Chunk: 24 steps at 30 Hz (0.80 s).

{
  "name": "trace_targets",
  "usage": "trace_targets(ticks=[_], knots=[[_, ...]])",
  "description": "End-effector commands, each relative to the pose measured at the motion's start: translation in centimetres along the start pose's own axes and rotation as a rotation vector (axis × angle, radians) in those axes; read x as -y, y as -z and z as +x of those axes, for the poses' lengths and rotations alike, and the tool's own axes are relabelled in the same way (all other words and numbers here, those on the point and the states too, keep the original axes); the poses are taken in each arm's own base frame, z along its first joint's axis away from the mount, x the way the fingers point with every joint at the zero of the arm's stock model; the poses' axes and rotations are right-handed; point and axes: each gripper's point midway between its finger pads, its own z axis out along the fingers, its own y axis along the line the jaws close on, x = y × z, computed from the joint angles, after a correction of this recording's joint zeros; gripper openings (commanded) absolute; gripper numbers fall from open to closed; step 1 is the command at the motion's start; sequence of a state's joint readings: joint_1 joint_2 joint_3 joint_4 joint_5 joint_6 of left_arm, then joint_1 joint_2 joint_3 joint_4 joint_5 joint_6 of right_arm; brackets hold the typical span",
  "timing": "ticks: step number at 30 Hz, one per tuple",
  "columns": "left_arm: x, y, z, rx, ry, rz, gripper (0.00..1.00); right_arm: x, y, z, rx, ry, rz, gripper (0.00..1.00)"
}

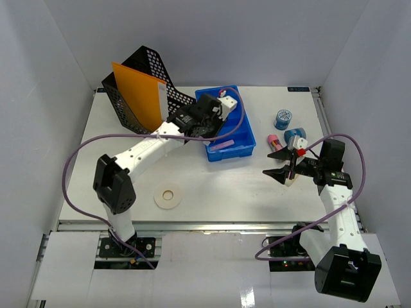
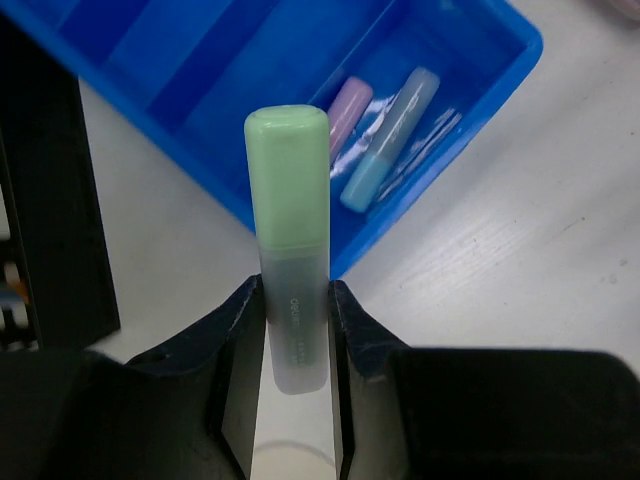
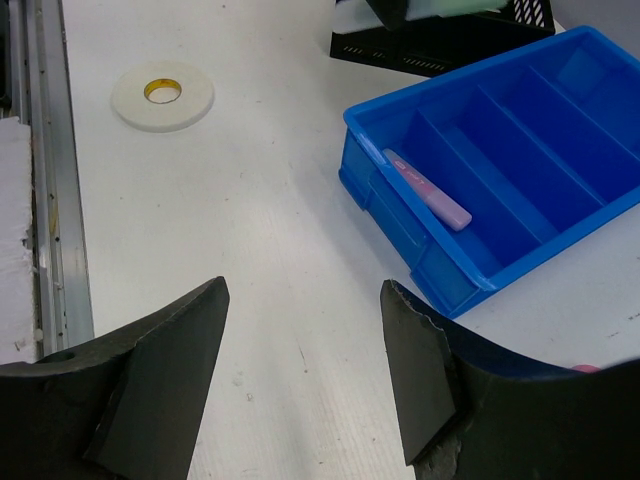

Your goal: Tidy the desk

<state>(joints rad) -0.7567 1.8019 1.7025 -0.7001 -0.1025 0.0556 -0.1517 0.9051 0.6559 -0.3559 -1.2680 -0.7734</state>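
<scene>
Left fingers [image 2: 237,350] clamped on green highlighter [image 2: 290,230] | right fingers [image 3: 165,370] apart | blue tray [image 2: 520,45]: 2 highlighters [image 2: 385,140] | mesh holder [image 1: 119,102]: orange folder [image 1: 138,93]

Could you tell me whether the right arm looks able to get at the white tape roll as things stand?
Probably yes: the right claw is open and empty, and only bare desk lies between it and the tape roll, though it is a long stretch.

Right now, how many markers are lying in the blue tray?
2: a purple marker and a teal marker, side by side in one compartment of the blue tray; more may be hidden.
</scene>
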Motion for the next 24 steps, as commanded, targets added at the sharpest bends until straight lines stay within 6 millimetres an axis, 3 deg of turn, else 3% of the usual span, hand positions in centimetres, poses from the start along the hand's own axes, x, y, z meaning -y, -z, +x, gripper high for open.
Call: trace_targets(ticks=[1,9,14,18,19,22,24], knots=[[1.2,-2.6,-1.0,-0.019,-0.301,0.123,0.02,-0.2,0.0,-0.1,0.024,0.004,-0.013,0.69],[2.2,-6.5,-2.9,0.022,-0.426,0.182,0.06,0.1,0.0,0.6,0.009,-0.012,-0.004,0.69],[2.4,-8.8,-1.6,-0.001,-0.433,0.191,0.16,0.4,0.1,1.0,-0.001,-0.021,0.006,0.69],[2.7,-9.4,-0.5,-0.006,-0.414,0.191,0.36,0.7,0.1,1.4,-0.015,-0.023,0.018,0.69],[2.7,-9.4,-0.4,0.004,-0.399,0.185,0.45,0.9,0.2,1.6,-0.022,-0.026,0.023,0.69],[2.5,-8.8,-0.9,0.047,-0.373,0.164,0.63,1.3,0.3,2.2,-0.044,-0.039,0.044,0.69],[2.4,-8.3,-1.5,0.076,-0.349,0.155,0.68,1.6,0.4,2.5,-0.060,-0.049,0.060,0.70]])
